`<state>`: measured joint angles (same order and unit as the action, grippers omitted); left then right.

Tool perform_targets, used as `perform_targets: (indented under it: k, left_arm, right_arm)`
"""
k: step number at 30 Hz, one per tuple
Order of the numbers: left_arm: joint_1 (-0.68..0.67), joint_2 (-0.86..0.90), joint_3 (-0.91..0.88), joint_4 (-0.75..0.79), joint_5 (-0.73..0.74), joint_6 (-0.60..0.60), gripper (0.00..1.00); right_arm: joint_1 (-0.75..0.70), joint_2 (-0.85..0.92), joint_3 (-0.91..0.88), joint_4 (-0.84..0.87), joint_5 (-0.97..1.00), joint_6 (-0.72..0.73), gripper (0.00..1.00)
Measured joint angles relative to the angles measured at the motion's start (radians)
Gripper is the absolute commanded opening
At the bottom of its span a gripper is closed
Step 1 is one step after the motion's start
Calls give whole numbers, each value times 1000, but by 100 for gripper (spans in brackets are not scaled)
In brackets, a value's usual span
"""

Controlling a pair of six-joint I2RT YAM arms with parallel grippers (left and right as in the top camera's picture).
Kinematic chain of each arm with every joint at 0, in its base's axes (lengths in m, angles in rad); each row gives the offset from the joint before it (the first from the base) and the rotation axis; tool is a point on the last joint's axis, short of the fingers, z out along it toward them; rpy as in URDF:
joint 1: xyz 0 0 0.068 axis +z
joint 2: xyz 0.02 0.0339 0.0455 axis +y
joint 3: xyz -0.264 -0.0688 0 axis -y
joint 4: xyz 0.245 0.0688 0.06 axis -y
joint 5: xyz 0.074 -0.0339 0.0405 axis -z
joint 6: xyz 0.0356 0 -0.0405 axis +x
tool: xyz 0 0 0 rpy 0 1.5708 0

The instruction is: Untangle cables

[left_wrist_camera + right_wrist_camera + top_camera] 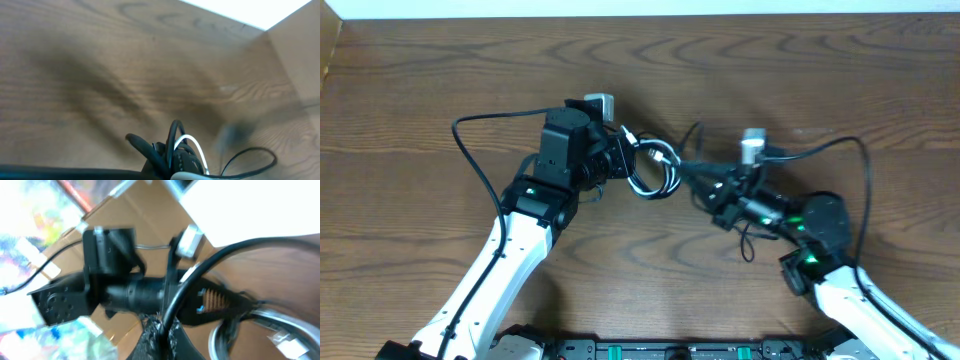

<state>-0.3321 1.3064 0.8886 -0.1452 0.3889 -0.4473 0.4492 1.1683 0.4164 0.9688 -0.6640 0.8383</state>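
The cables (657, 168) hang as a small tangle of black loops and one white loop between my two grippers, above the table's middle. My left gripper (623, 156) is shut on the tangle's left side. The left wrist view shows a black loop (173, 136) and the white cable (197, 148) bunched at my jaws (175, 169). My right gripper (692, 181) is shut on a black cable (210, 267) on the tangle's right side. In the right wrist view that cable runs up and right from my shut jaws (161, 337). The white loop (280, 322) shows at the lower right.
The wooden table (440, 70) reaches to a white far edge (640, 8). A thick black arm cable (470, 128) loops left of the left arm, another (863, 160) right of the right arm. A thin black strand (748, 245) hangs below the right wrist. A cardboard box (328, 50) stands far left.
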Motion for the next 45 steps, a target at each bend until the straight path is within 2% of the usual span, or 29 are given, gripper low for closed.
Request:
perform_targets:
  k: [4, 7, 10, 12, 13, 14, 15, 17, 19, 20, 24, 29, 33, 36, 42, 45]
  left_arm:
    - [-1, 1, 0, -50, -51, 26, 8]
    - [-1, 1, 0, -66, -106, 29, 8]
    - [-1, 1, 0, -48, -134, 8, 8]
    - [-1, 1, 0, -22, -139, -11, 8]
    - [-1, 1, 0, -6, -142, -20, 7]
    - [-1, 1, 0, 14, -144, -25, 8]
    - [-1, 1, 0, 46, -149, -33, 8]
    - [-1, 1, 0, 94, -151, -60, 8]
    - [-1, 2, 0, 154, -144, -96, 8]
    - [-1, 3, 0, 174, -136, -111, 8]
    - [-1, 3, 0, 197, -93, -137, 8]
    - [-1, 3, 0, 195, 8, -101, 7]
    - [-1, 3, 0, 196, 93, -87, 8]
    - [-1, 3, 0, 196, 150, -101, 8]
    - [-1, 3, 0, 199, 254, -186, 7]
    - [-5, 3, 0, 199, 272, -221, 8]
  right_arm:
    - [-103, -39, 5, -167, -26, 0, 1]
    - [-152, -47, 8, -367, -10, -29, 1]
    - [-175, -47, 7, -539, 22, -44, 5]
    - [-179, -47, 5, -643, 39, -62, 18]
    - [-179, -47, 5, -680, 47, -73, 20]
    - [-180, -47, 5, -724, 56, -79, 40]
    - [-180, -47, 5, -773, 76, -89, 57]
    - [-180, -47, 7, -821, 93, -90, 72]
    - [-180, -47, 7, -880, 116, -95, 92]
    - [-180, -47, 6, -900, 126, -101, 95]
    - [-180, -47, 6, -911, 129, -128, 97]
    - [-180, -48, 6, -814, 55, -174, 99]
    - [-180, -52, 6, -758, -3, -133, 98]
    - [-180, -52, 6, -739, -23, -43, 92]
    - [-178, -52, 5, -612, -38, 100, 71]
    - [-161, -52, 5, -549, -39, 149, 57]
